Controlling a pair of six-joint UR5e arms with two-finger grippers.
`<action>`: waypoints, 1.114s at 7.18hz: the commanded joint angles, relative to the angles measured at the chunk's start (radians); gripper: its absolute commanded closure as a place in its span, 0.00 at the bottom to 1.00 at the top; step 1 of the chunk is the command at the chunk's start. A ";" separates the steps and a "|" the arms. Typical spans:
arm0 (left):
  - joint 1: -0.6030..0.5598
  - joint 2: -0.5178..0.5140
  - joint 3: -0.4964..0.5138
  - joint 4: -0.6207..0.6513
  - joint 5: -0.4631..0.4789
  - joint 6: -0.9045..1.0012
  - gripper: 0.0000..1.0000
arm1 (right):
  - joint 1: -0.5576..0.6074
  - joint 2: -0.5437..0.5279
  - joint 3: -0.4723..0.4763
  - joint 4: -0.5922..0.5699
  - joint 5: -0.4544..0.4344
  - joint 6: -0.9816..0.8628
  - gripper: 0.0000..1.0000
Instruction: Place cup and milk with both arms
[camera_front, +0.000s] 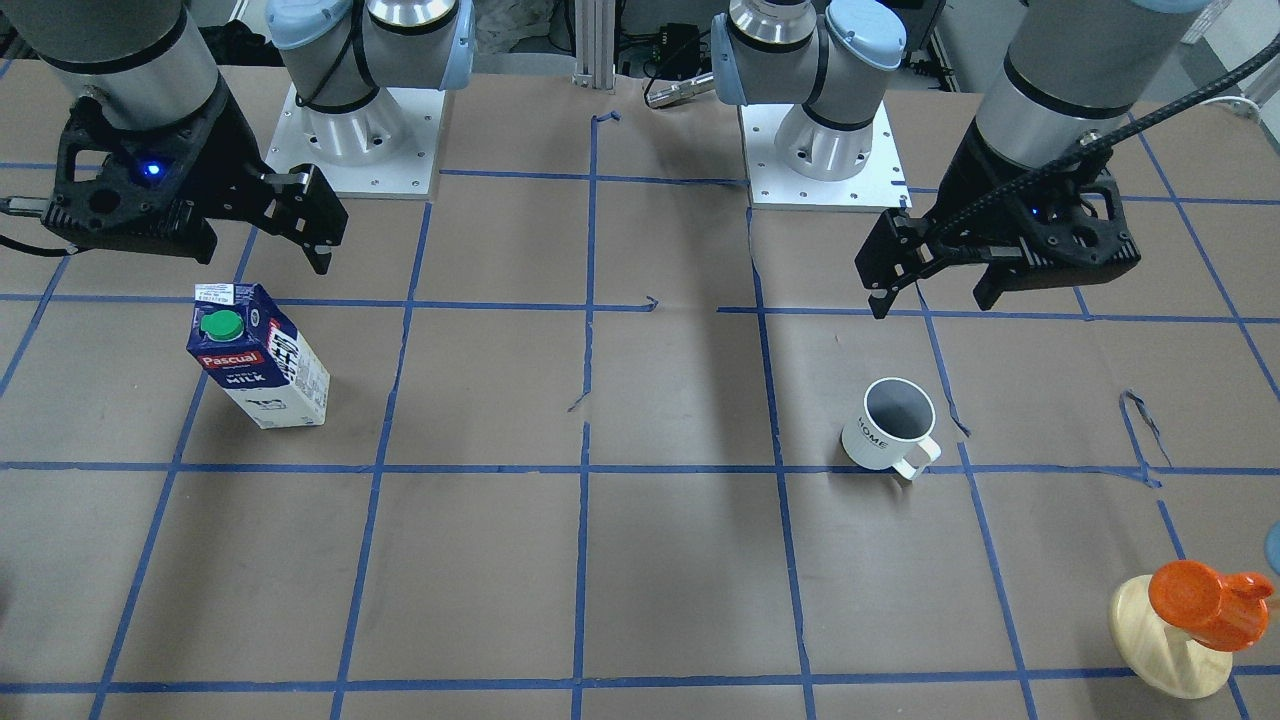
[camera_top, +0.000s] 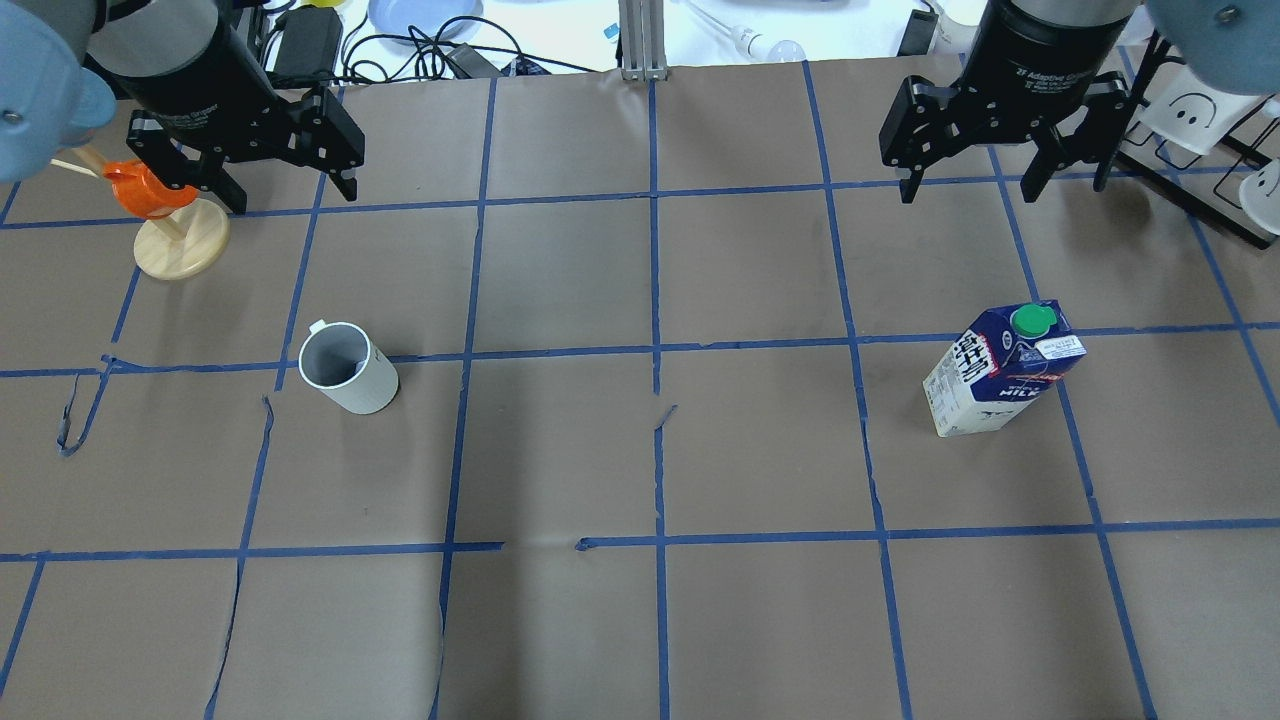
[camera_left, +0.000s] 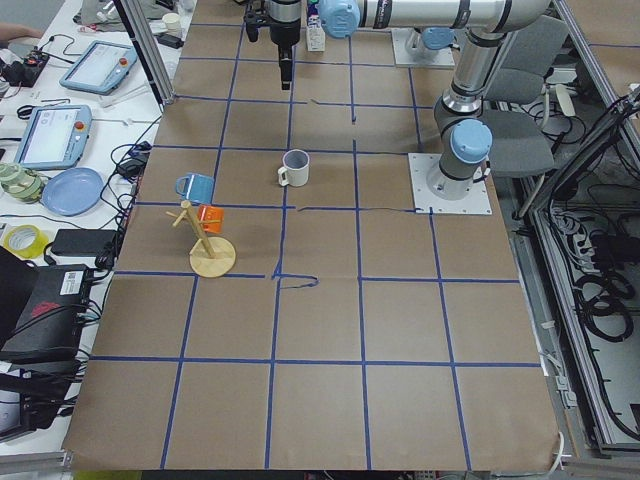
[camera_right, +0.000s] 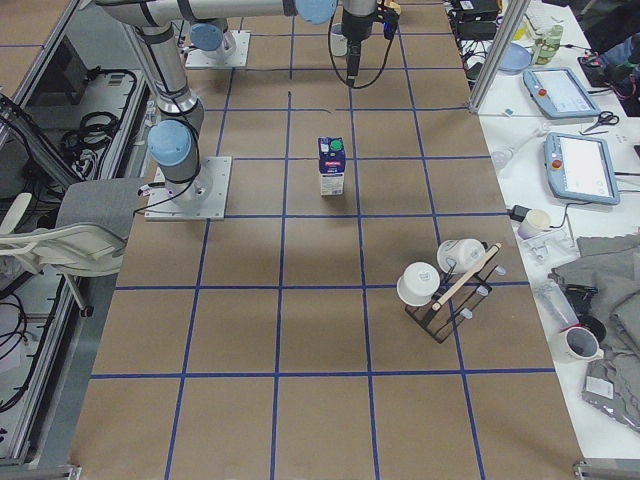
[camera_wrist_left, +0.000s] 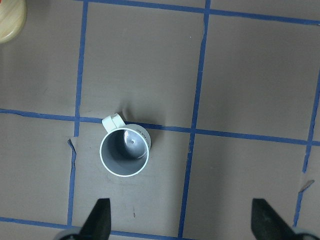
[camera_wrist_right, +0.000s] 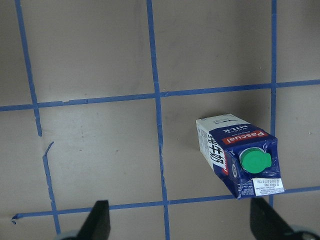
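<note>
The white cup (camera_front: 890, 430) with a dark grey inside stands upright on the brown table, with its handle toward the operators' side. It also shows in the overhead view (camera_top: 350, 370) and the left wrist view (camera_wrist_left: 124, 152). My left gripper (camera_top: 290, 195) hangs open and empty well above the cup and a little beyond it, with its fingertips (camera_wrist_left: 100, 217) at the bottom of the wrist view. The blue and white milk carton (camera_top: 1000, 370) with a green cap stands upright (camera_front: 258, 355) and shows in the right wrist view (camera_wrist_right: 240, 155). My right gripper (camera_top: 968, 195) hangs open and empty above and beyond it.
A wooden mug tree with an orange cup (camera_top: 150, 195) stands near my left gripper, and it also holds a blue cup (camera_left: 195, 186). A black rack with white mugs (camera_right: 445, 280) stands at the table's far right. The arm bases (camera_front: 360, 130) sit at the robot's edge.
</note>
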 joint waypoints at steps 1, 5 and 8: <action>0.000 0.000 -0.001 0.000 0.000 0.000 0.00 | 0.000 0.000 0.000 0.002 0.000 0.000 0.00; 0.000 0.000 -0.001 0.000 0.000 0.000 0.00 | 0.000 0.000 0.000 0.002 0.000 0.000 0.00; 0.017 -0.006 -0.003 0.006 -0.029 0.015 0.00 | 0.000 0.002 0.002 0.002 0.000 -0.001 0.00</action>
